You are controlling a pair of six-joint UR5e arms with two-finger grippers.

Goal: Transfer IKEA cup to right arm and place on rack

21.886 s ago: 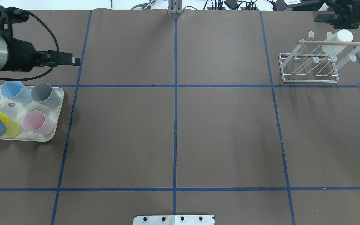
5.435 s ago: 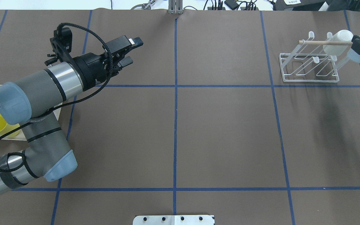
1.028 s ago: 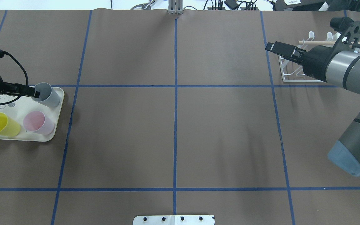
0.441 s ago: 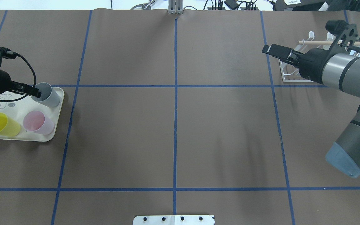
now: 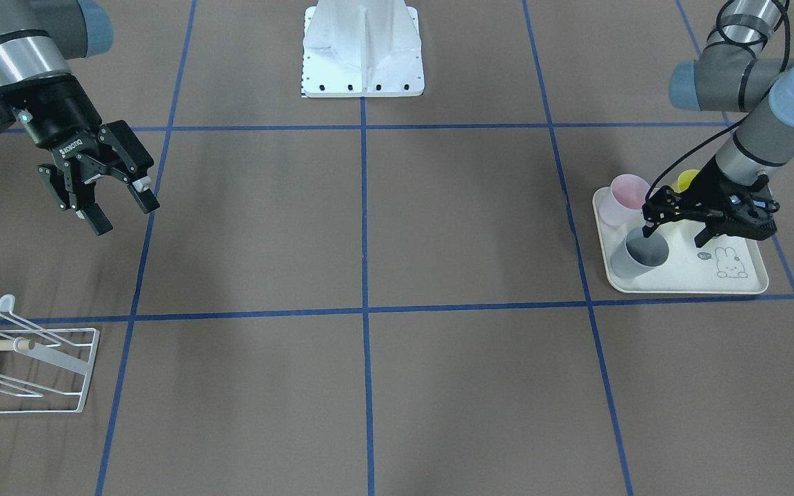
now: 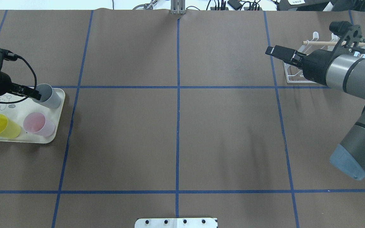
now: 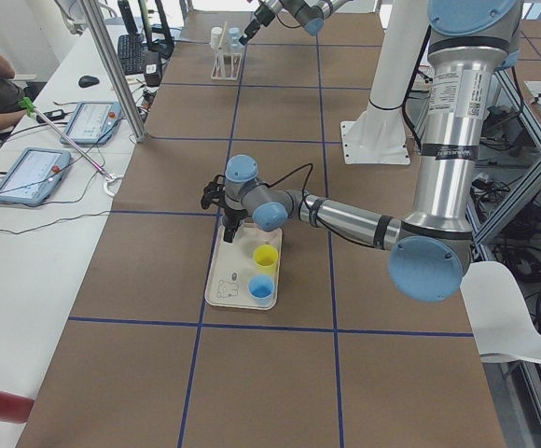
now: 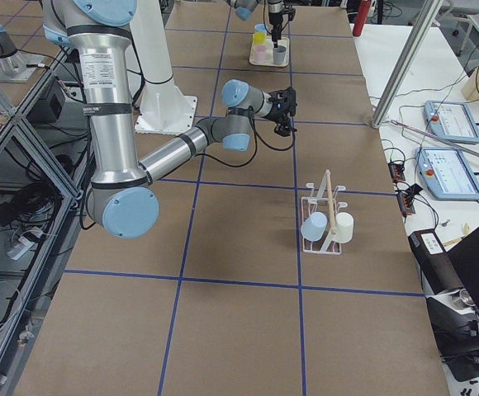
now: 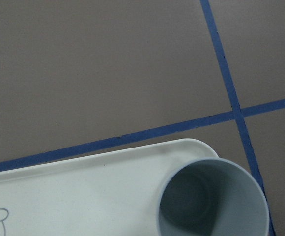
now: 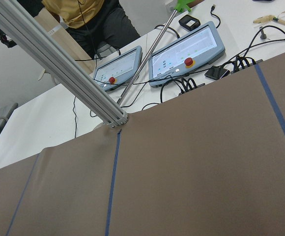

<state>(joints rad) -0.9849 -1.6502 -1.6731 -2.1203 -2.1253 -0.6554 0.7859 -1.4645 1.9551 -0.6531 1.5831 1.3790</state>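
A grey cup (image 6: pixel 47 96) stands upright at the far right corner of the cream rabbit-printed tray (image 6: pixel 59 109). It also shows in the front view (image 5: pixel 635 258) and low in the left wrist view (image 9: pixel 213 199). My left gripper (image 5: pixel 675 233) is open. One finger reaches the cup's rim and the other is over the tray beside it. The white wire rack (image 8: pixel 326 221) with its wooden dowel holds a light blue cup (image 8: pixel 313 225) and a white cup (image 8: pixel 345 227). My right gripper (image 5: pixel 123 212) is open and empty, above the table beside the rack (image 5: pixel 32 372).
A pink cup (image 6: pixel 39 124) and a yellow cup (image 6: pixel 2 126) stand on the tray's near side, and a blue cup (image 7: pixel 262 289) stands beside the yellow one. My right arm covers much of the rack in the overhead view. Blue tape lines cross the brown table.
Long ago the tray's blue cup went to the rack in my right gripper. In the last second my left gripper stays at the grey cup, and my right gripper holds still beside the rack.
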